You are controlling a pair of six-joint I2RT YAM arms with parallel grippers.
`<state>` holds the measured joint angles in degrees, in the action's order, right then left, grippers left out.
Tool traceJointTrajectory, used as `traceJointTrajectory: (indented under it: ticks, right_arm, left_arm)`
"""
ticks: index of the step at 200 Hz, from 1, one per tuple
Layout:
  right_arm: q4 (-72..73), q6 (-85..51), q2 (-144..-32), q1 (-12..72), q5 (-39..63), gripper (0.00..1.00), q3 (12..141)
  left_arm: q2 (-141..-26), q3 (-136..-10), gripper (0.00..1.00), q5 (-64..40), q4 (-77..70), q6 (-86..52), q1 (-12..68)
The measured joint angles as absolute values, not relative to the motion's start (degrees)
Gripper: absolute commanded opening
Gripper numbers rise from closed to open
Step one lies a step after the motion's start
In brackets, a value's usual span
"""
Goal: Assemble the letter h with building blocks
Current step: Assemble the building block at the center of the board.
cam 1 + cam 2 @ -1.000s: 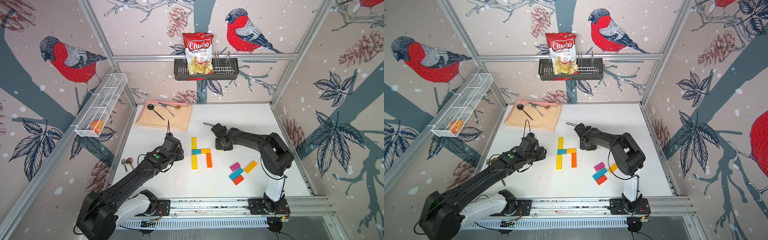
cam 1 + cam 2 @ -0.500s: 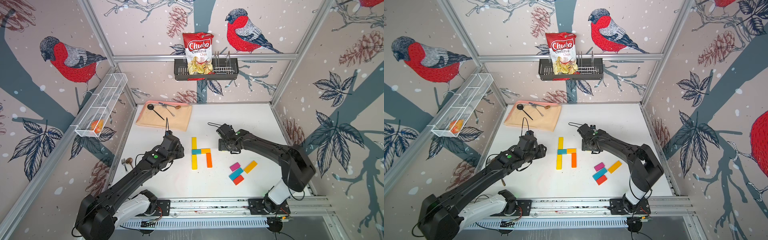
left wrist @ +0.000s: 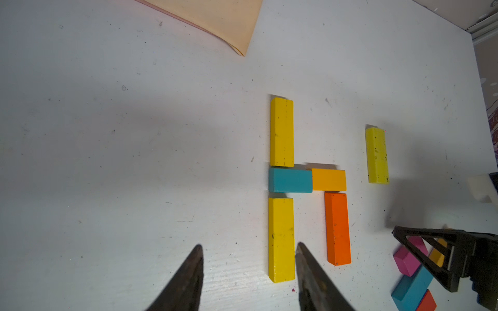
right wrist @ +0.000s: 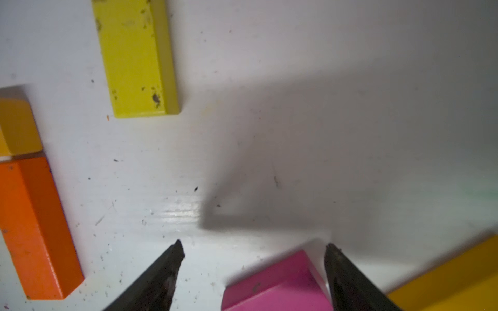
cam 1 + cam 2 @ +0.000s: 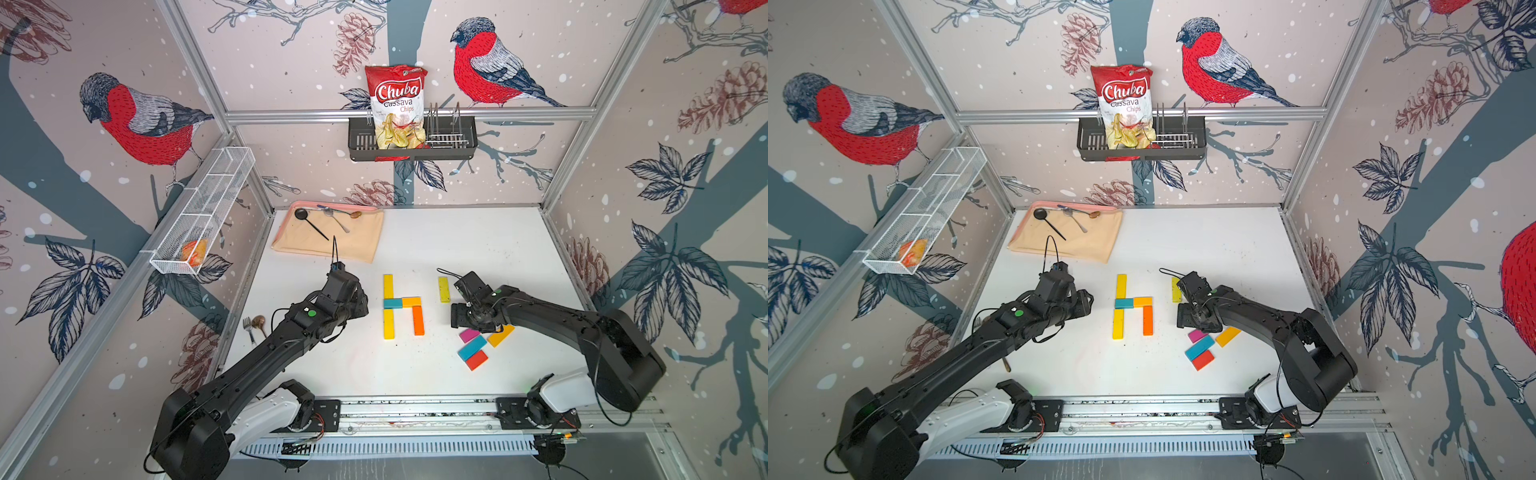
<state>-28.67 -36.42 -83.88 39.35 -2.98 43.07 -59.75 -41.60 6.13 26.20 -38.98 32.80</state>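
- Left hand (image 3: 248,247) spread and empty, at 9 o'clock of the h of blocks (image 5: 392,303) lying mid-counter (image 5: 478,241).
- Right hand (image 4: 253,246) spread above the magenta block (image 4: 275,285), not pinching it.
- Lime-yellow block (image 5: 444,289) lies alone at 2 o'clock of the h.

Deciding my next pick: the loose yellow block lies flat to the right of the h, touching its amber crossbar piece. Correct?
Not touching. The loose yellow block lies flat to the right of the h, apart from its amber crossbar piece, with bare table between them; the left wrist view shows the gap.
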Motion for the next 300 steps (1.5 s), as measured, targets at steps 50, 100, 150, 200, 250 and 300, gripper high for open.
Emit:
traceJointTrajectory:
  ticks: [50,100,150,200,250,300]
  right_arm:
    - [-29.1,-39.2,-83.5,44.9,-3.2,0.83,41.7]
    - [-31.5,-42.0,-85.0,48.7,-6.6,0.80,42.8]
    - [-32.8,-43.9,-85.4,50.9,-8.6,0.61,43.0]
    - [-33.4,-44.9,-86.7,48.3,-9.5,0.52,45.8]
    - [-32.0,-43.4,-92.0,41.8,-10.3,0.51,52.2]
    - [-30.1,-41.3,-96.3,41.5,-8.3,0.50,55.4]
  left_arm:
    - [-60.9,-41.6,0.54,6.0,26.2,-39.0,32.8]
    - [-60.9,-41.3,0.54,5.7,26.1,-39.0,32.8]
    - [-60.4,-40.6,0.54,5.8,26.0,-39.0,32.8]
    - [-60.4,-40.1,0.54,6.0,26.0,-39.0,32.8]
    - [-59.6,-40.1,0.54,6.4,26.0,-39.0,32.8]
    - [-59.1,-39.7,0.54,6.6,26.0,-39.0,32.8]
